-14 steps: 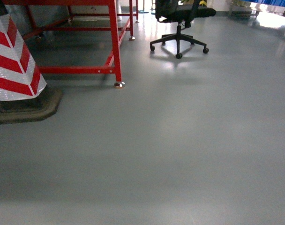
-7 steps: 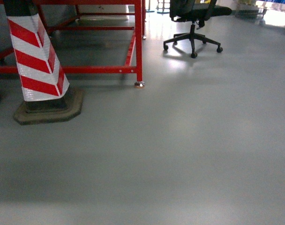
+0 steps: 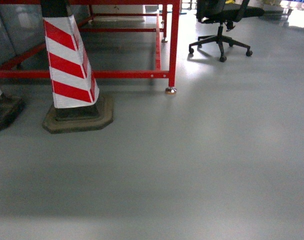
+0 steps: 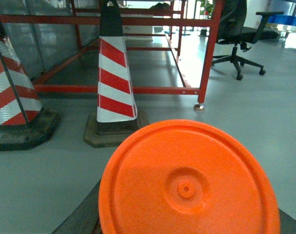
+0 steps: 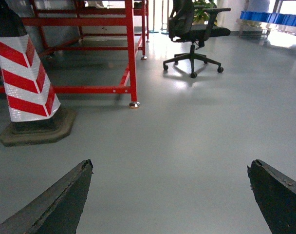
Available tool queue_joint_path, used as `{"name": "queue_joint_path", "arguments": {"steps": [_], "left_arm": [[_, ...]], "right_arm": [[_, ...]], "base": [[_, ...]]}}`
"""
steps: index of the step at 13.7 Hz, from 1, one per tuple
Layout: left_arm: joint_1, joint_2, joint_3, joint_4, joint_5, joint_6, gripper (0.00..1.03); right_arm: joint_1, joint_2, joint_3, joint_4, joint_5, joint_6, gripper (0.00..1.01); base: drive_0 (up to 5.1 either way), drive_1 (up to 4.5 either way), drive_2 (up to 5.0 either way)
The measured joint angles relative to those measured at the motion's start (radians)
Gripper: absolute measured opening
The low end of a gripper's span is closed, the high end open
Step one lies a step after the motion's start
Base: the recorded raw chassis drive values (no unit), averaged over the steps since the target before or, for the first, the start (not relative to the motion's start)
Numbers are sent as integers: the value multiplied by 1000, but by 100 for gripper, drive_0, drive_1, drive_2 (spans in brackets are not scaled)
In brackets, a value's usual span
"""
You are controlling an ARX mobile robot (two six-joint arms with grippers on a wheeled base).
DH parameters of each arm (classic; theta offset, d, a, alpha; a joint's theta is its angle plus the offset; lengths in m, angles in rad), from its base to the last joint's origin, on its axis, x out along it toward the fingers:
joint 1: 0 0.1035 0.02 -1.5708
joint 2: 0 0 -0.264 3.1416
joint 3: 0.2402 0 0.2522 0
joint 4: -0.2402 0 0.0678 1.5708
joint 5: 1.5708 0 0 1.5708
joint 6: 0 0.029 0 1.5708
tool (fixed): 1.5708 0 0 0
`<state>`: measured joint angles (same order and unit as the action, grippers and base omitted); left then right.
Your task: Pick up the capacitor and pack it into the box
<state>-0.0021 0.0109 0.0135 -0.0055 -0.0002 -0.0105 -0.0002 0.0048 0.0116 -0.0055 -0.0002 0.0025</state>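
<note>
The view has swung left: the cone and red frame slide rightward, the chair recedes far right. The robot is in transit. No box shows. Right gripper gapes empty; left gripper clutches the orange capacitor.

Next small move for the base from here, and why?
Probably keep turning to search: no box shows in any view, only the striped cone, red frame and office chair. The right gripper is open and empty; the orange capacitor fills the left wrist view.
</note>
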Motion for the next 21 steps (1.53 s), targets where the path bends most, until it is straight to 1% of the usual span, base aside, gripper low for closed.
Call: {"name": "queue_joint_path", "arguments": {"steps": [15, 21], "left_arm": [[0, 0, 0, -1, 0, 0, 44], [0, 0, 0, -1, -3, 0, 44]], "right_arm": [[0, 0, 0, 1, 1, 0, 98], [0, 0, 0, 0, -2, 0, 98]], "base": [[-494, 251, 251], [0, 0, 0]]}}
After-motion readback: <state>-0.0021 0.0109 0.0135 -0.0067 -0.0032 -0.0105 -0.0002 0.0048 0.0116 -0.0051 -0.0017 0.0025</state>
